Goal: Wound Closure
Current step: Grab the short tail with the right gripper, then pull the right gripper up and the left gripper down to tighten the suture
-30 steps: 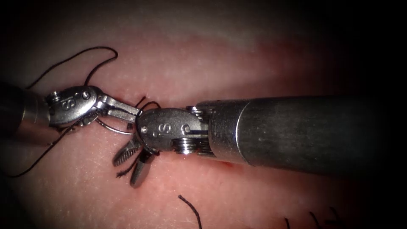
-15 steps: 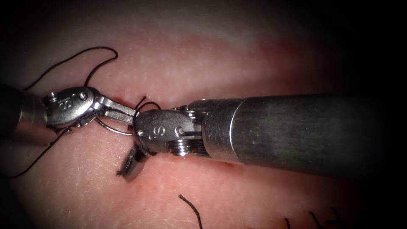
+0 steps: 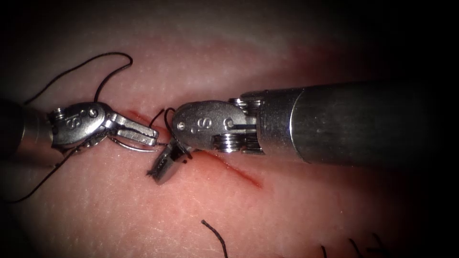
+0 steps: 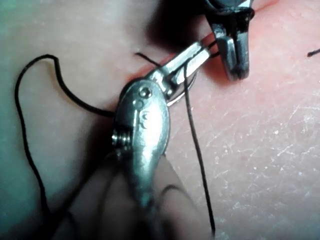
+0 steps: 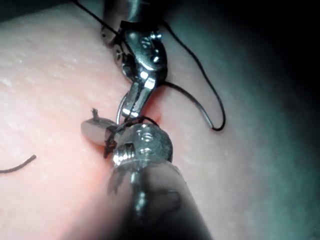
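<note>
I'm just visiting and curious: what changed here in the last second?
The right tool closed its jaws, which stood open a second ago, apparently on the thread, and drew back rightward, uncovering the red cut. The left tool stayed put, shut on the thread; the loose thread loops kept their shape.

We count two tools: the left tool (image 3: 143,133) and the right tool (image 3: 165,167). There is one curved needle (image 3: 131,146), one long dark thread (image 3: 98,59), one tissue (image 3: 119,205) with one cut (image 3: 239,173), and at least four short cut ends of thread (image 3: 215,234) along its lower edge.
</note>
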Robot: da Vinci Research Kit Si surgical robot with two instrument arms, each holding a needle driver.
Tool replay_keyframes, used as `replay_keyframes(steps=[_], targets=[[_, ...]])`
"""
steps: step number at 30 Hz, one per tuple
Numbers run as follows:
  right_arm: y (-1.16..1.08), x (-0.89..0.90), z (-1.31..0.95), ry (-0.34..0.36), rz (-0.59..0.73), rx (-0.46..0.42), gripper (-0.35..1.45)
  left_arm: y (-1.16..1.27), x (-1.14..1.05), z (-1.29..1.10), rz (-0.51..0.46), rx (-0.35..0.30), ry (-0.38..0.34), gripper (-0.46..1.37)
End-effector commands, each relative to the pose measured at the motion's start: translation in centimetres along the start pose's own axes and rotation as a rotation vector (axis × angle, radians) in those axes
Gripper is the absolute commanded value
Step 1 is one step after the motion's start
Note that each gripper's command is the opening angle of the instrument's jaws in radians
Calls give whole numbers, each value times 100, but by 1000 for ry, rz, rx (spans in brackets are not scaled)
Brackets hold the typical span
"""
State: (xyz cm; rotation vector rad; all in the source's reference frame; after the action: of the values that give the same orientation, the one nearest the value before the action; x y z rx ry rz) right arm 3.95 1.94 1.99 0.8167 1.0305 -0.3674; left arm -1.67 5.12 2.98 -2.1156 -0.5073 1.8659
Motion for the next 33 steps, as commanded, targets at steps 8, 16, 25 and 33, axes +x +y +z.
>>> replay_keyframes(steps=[8, 16, 25, 33], targets=[[-1, -12, -31, 144, 23, -84, -35, 7, 3, 0, 0, 0, -2, -35], [5, -19, -60, 233, 69, -157, -35, 19, 7, 1, 0, 3, -5, -35], [11, -30, -70, 294, 107, -209, -35, 42, 13, -3, 2, 3, -9, -35], [19, -42, -79, 310, 152, -258, -35, 65, 21, -6, 4, 2, -12, -35]])
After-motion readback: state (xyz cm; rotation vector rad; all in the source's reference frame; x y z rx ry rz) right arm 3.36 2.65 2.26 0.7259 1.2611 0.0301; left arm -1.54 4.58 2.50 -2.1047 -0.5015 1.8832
